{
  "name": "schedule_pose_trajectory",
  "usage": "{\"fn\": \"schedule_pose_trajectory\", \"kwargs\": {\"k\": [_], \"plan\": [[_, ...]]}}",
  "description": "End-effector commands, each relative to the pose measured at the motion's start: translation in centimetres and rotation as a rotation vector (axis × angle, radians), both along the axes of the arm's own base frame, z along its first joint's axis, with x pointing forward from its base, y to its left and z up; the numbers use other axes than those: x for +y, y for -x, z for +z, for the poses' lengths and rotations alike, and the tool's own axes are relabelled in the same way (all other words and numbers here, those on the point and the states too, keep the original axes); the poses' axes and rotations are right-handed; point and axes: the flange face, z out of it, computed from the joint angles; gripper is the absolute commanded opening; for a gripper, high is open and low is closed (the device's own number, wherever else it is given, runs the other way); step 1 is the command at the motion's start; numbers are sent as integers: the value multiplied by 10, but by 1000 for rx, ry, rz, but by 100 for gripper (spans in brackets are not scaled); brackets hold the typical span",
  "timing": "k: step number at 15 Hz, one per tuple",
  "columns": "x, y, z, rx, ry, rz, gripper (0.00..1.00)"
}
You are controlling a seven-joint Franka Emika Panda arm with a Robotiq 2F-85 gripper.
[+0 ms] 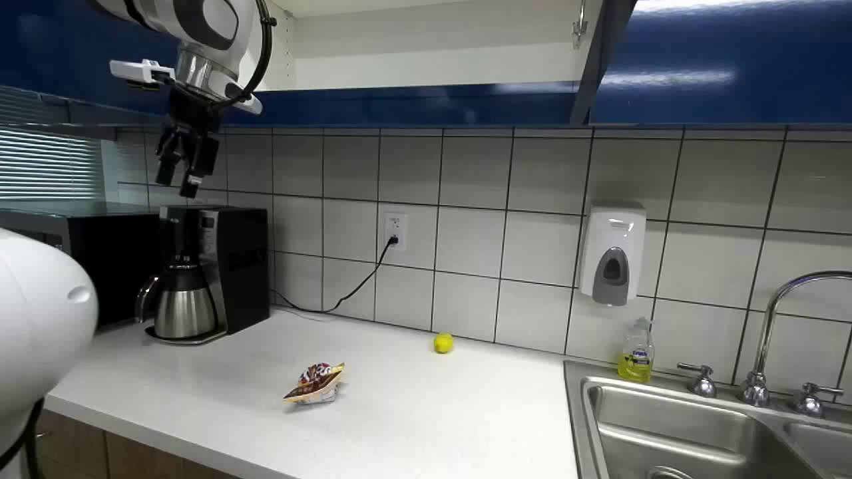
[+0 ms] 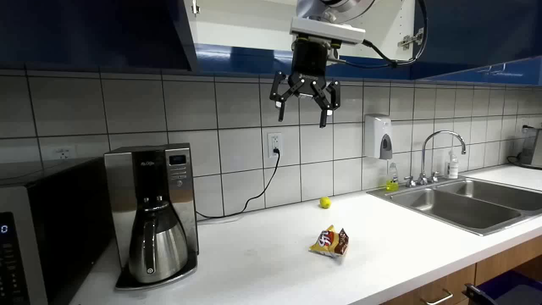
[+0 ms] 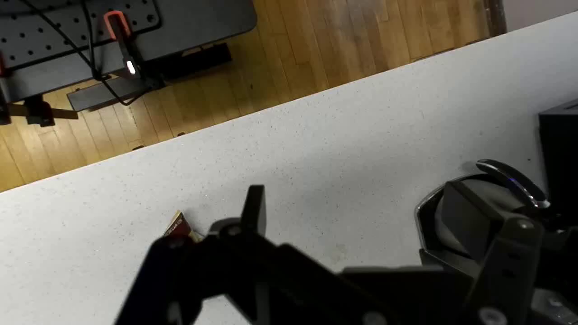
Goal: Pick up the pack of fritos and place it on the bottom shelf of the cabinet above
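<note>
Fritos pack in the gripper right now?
No, in an exterior view the Fritos pack lies on the counter, apart from the open gripper.

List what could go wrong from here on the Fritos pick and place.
1. The pack looks soft and crumpled; the gripper could crush it or lose grip.
2. On the way up, the pack might catch the cabinet's blue lower edge.
3. In the wrist view the gripper partly covers the carafe; descending off-line could clip it.

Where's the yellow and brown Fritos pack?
In both exterior views, the Fritos pack lies on the white countertop, right of the silver and black coffee maker and nearer the camera than the round yellow lemon-like object.
</note>
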Motion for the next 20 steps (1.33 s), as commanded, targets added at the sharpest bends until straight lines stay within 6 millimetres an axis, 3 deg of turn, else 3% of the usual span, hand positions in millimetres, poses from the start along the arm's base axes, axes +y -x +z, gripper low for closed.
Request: {"fn": "schedule_pose_trajectory", "kwargs": {"k": [1, 9, 20], "plan": [[0, 0, 1, 1, 0, 0, 100], [-21, -12, -3, -51, 61, 79, 100], [-90, -29, -19, -127, 98, 71, 100]]}}
